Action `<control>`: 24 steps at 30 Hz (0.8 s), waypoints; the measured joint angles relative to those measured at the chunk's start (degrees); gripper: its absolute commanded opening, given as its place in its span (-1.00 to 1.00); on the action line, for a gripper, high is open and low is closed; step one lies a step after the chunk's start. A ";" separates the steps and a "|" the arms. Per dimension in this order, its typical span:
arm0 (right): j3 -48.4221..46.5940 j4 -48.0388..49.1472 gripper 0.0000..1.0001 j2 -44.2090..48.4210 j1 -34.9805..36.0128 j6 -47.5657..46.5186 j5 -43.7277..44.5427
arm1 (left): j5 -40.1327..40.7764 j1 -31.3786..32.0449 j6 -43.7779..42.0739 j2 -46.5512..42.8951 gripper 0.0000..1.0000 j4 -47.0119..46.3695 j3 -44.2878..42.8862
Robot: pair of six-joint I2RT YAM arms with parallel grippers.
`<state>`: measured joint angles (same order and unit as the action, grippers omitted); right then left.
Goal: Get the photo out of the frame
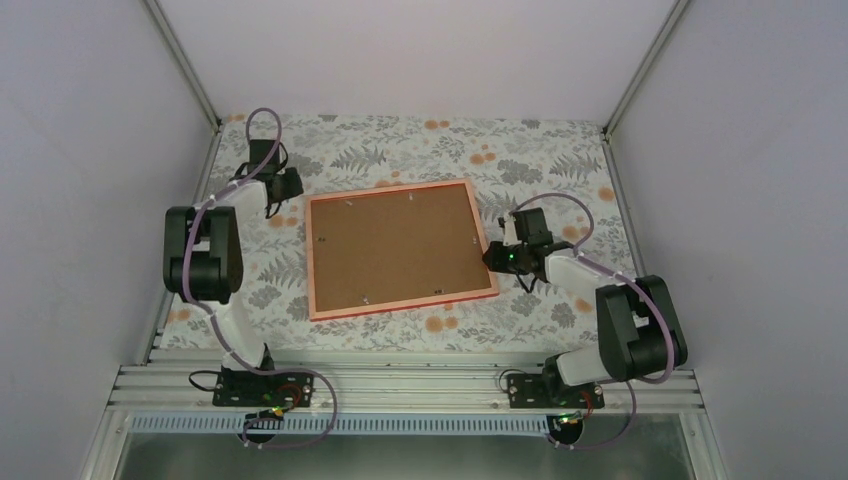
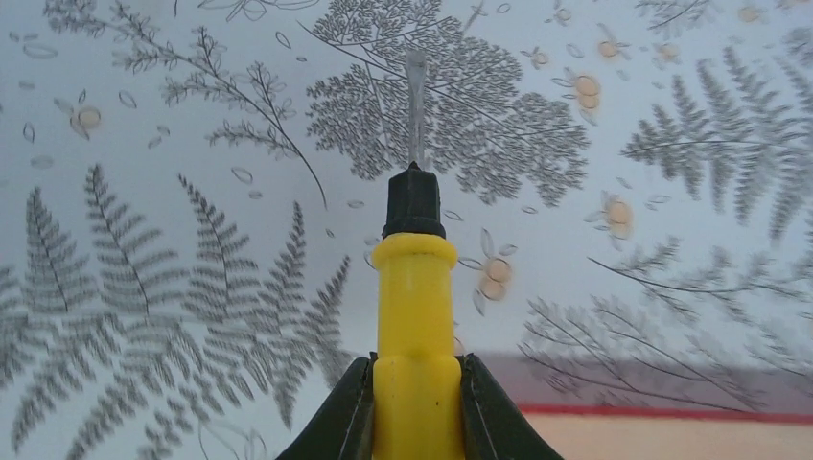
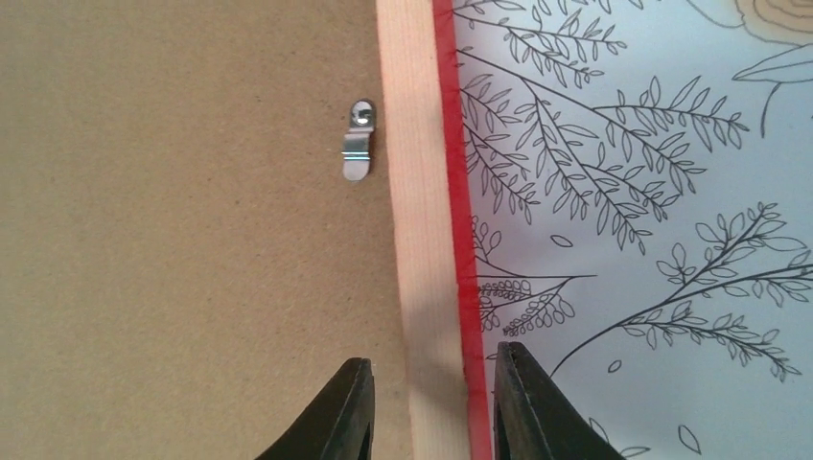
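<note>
From above, the frame [image 1: 400, 250] lies backing-up in the middle of the table. The left arm is folded, with the left gripper [image 1: 272, 200] near the frame's far-left corner. The right arm is bent, with the right gripper [image 1: 497, 258] at the frame's right rail. In the left wrist view, the fingers [image 2: 489, 412] clamp a yellow-handled tool [image 2: 415, 287] over the fern-print cloth [image 2: 192, 240]. In the right wrist view, the fingers [image 3: 350, 412] stand slightly parted, straddling the rail.

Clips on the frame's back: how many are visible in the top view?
6 clips: two near the far edge, two near the near edge, one at each side. Others may be hidden.
</note>
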<state>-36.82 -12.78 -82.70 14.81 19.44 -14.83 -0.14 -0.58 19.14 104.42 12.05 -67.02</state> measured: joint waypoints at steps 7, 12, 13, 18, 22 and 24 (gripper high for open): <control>0.46 0.57 -0.42 3.58 -0.02 -0.44 -1.49 | 1.75 -1.01 -7.10 7.04 -0.83 -0.66 -4.33; 1.22 0.79 -0.32 4.66 0.00 -0.90 -2.60 | 2.73 -1.01 -10.49 9.70 -0.50 -0.85 -6.14; 1.31 0.81 -0.28 4.72 0.00 -0.94 -2.69 | 2.89 -1.03 -10.95 9.70 -0.46 -0.74 -6.14; 1.99 0.96 -0.11 5.46 0.00 -1.14 -2.99 | 3.74 -1.03 -12.20 9.70 -0.23 -0.96 -6.14; 2.19 0.81 -0.02 7.32 0.00 -1.14 -3.13 | 4.70 -1.03 -12.44 9.68 -0.09 -0.66 -6.14; 2.23 0.74 0.04 8.22 0.00 -1.11 -3.37 | 5.07 -1.03 -12.20 9.55 0.00 -0.24 -6.14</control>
<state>-34.59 -12.03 -74.48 14.81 18.33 -18.20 4.93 -1.61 6.94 113.97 11.81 -73.17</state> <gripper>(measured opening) 0.478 0.450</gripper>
